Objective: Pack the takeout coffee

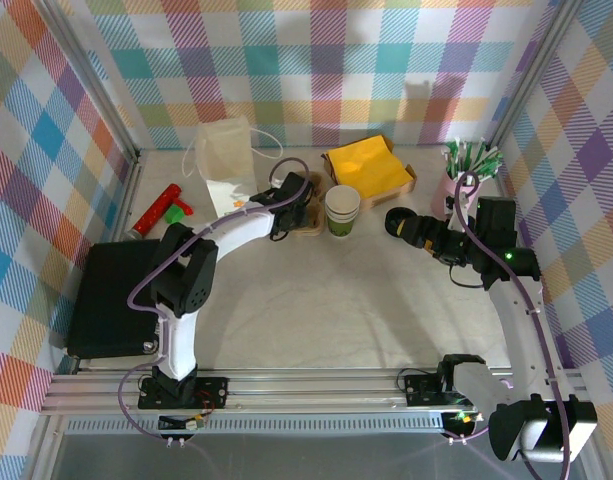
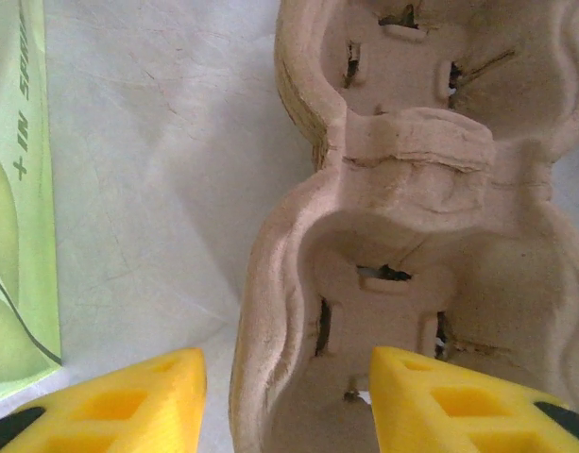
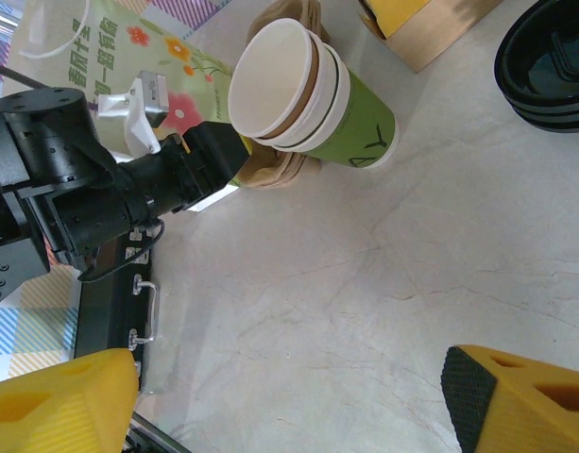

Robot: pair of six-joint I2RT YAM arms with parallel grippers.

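Observation:
Nested paper cups (image 1: 342, 210) (image 3: 313, 94), cream above and green below, stand in one stack mid-table; I cannot tell the takeout coffee's cup apart among them. Round black lids (image 1: 399, 221) (image 3: 546, 68) lie stacked to their right. Left of the cups sits a brown pulp cup carrier (image 1: 308, 216) (image 2: 412, 189) (image 3: 275, 172). My left gripper (image 1: 290, 206) (image 2: 287, 377) is low over its near end, open. One yellow finger is outside the carrier's side wall, the other inside a pocket, with gaps on both sides. My right gripper (image 1: 424, 236) (image 3: 289, 396) hovers open over bare table right of the lids, holding nothing.
A white paper bag with green print (image 1: 226, 152) (image 2: 15, 189) (image 3: 166, 47) stands behind and left of the carrier. A box of yellow napkins (image 1: 368, 168) and a pink cup of sticks (image 1: 464, 165) are at the back. A black case (image 1: 111, 295) lies front left, a red object (image 1: 158, 210) beyond it.

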